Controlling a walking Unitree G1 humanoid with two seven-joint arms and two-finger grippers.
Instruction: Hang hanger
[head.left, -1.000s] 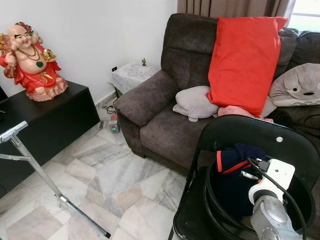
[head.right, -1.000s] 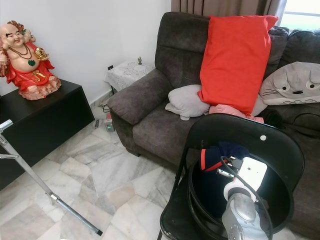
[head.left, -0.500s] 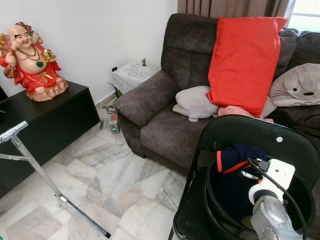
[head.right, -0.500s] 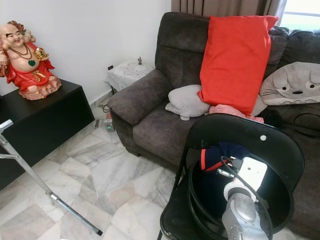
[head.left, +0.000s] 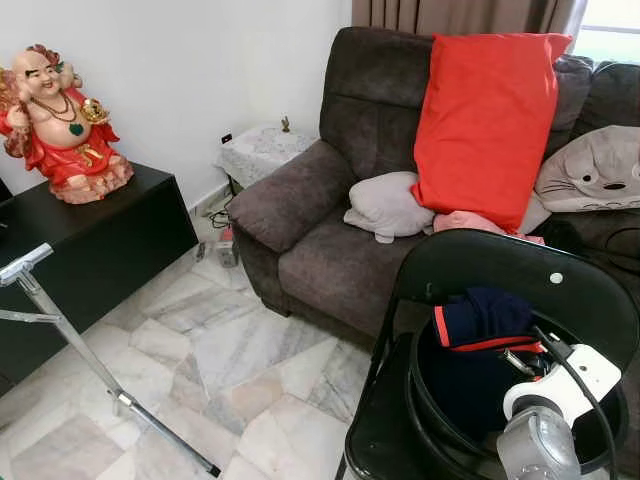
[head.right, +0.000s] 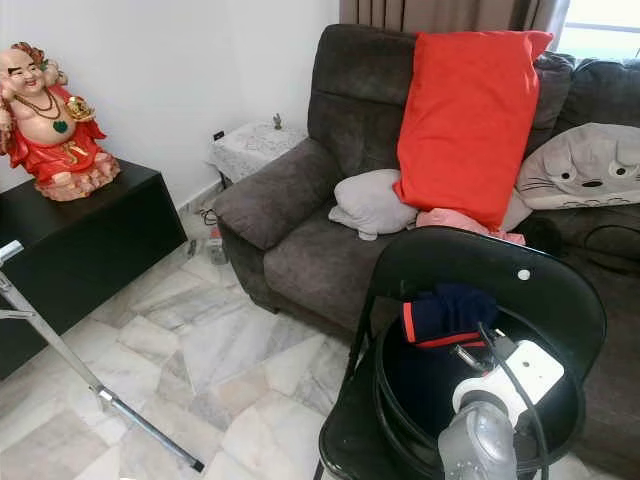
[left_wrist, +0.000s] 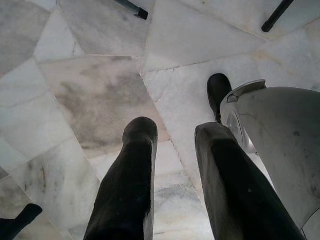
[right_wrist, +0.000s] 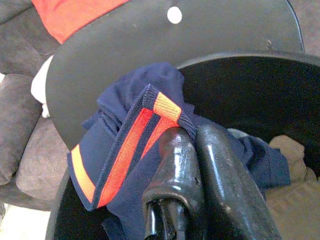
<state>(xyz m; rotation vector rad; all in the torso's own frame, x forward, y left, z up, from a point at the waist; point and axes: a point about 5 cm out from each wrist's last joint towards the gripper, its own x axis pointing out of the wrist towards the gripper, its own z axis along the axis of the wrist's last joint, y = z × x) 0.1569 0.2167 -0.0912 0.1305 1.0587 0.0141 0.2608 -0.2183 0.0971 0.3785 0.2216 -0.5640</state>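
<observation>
A navy garment (right_wrist: 135, 130) with an orange-red striped band lies in a black tub (head.left: 440, 420) on a black chair (head.left: 520, 270), at about five o'clock in the head views. No hanger can be made out. The right pincer (right_wrist: 192, 137) is clenched on the garment's striped edge. The left pincer (left_wrist: 172, 132) hangs released over the marble floor (head.left: 230, 350). Behind the chair, at twelve o'clock, a brown sofa (head.left: 330, 240) carries a red pillow (head.left: 485, 120). A statue (head.left: 60, 125) sits on a black worktop (head.left: 100, 235) at ten o'clock.
</observation>
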